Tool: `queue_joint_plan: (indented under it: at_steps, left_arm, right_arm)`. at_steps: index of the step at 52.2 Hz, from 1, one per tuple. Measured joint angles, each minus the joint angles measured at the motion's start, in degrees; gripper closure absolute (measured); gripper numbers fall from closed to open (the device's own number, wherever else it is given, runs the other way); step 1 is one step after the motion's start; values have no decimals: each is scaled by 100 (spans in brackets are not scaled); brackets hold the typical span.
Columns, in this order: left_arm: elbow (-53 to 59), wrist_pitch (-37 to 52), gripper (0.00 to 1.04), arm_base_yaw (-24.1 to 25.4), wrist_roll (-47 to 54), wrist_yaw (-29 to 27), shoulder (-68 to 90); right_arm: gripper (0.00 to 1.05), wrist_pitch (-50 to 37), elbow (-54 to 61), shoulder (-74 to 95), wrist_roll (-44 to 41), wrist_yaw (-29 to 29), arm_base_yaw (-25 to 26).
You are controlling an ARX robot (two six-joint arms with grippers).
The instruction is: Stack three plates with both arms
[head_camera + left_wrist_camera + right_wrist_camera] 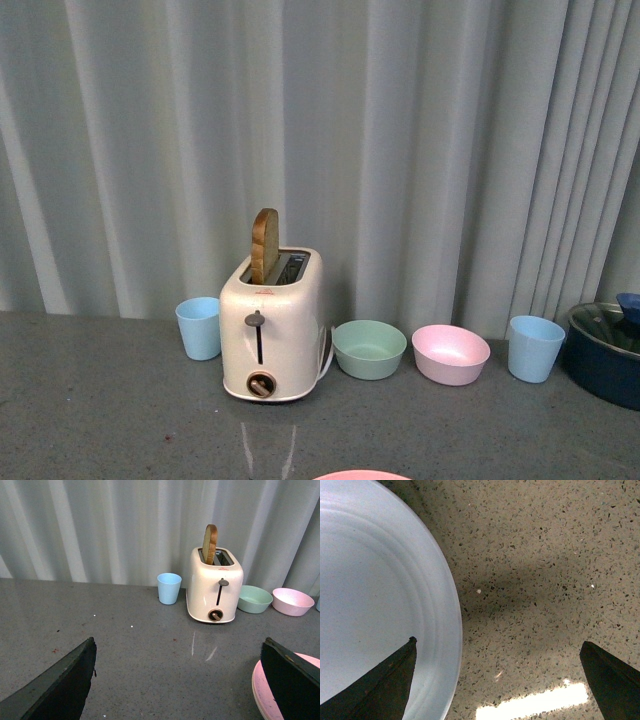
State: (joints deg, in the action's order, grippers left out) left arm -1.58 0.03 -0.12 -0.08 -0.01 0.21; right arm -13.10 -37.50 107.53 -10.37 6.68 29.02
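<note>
Right wrist view: blue plate point(375, 595) lies flat (round); right gripper point(497, 641) spread open.

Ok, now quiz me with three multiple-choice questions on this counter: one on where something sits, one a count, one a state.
1. Where is the green bowl? A) between the toaster and the pink bowl B) left of the toaster C) on the toaster
2. How many light blue cups? A) one B) two C) four
3. The right gripper is A) shut on a bowl B) open C) shut on a cup

1 A, those two flank it. 2 B, one left of the toaster, one right of the pink bowl. 3 B, fingers apart, one over the light blue plate.
</note>
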Motion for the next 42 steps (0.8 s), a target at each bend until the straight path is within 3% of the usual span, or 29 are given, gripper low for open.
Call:
queue_joint_plan:
  at_steps: [26, 35, 42]
  left_arm:
    - [0, 0, 7, 0, 0, 0, 0]
    - [0, 0, 7, 0, 0, 0, -2]
    - [0, 0, 7, 0, 0, 0, -2]
  right_arm:
    - [8, 63, -356, 529, 354, 564, -48]
    - [23, 155, -380, 614, 479, 614, -107]
    - [42, 160, -385, 723, 522, 614, -144]
